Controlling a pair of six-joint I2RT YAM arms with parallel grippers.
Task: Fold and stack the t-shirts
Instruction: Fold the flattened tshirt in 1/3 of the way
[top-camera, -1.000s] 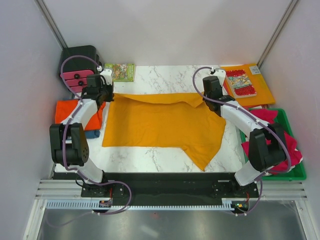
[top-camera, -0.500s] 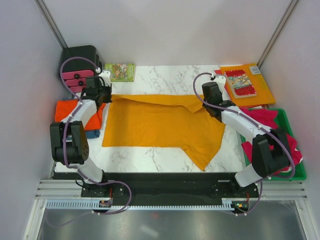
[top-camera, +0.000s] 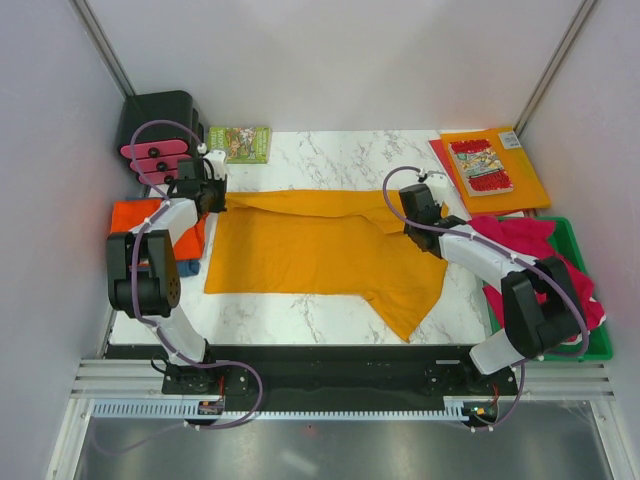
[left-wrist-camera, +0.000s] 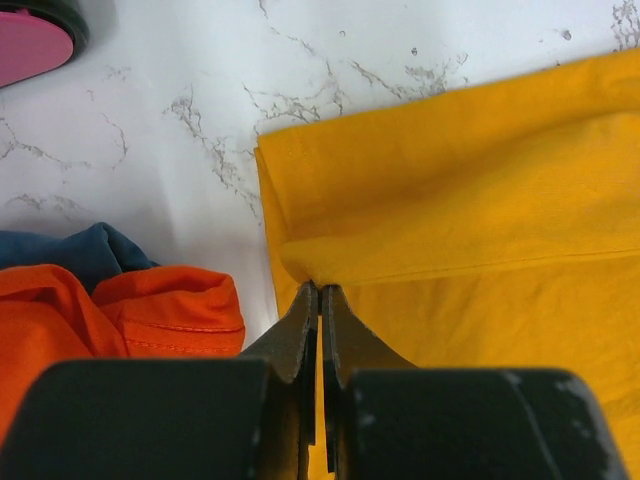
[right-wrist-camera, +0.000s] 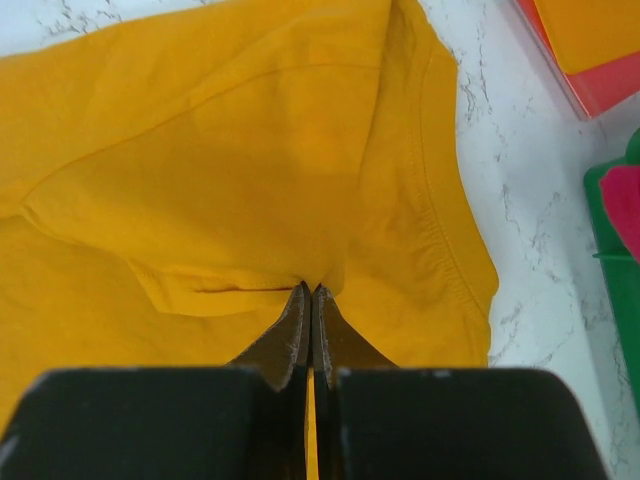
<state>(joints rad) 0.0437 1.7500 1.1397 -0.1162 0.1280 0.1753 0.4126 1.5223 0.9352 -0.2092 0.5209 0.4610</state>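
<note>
Two grips on mustard tee (top-camera: 320, 255), spread over mid table (top-camera: 330, 160). L gripper (left-wrist-camera: 320, 297) clamped on tee's far-left corner, jaws together w/ cloth fold pinched at tips. R gripper (right-wrist-camera: 310, 292) clamped on far-right part near sleeve, jaws together, cloth puckered at tips. Far edge of tee doubled over toward near side as a narrow wrinkled band btwn the two grips. Rest of tee flat; near-right corner tapering to a point toward near edge.

Red-orange tee (top-camera: 135, 215) heaped at left edge just beside L gripper, touching blue tee (left-wrist-camera: 90, 255). Pink tees (top-camera: 520, 235) piled in green bin (top-camera: 580, 345) at right. Far right: orange folder (top-camera: 525, 185) w/ comic (top-camera: 480, 165) on top. Far left: black box (top-camera: 160, 115), green book (top-camera: 240, 143) near it.
</note>
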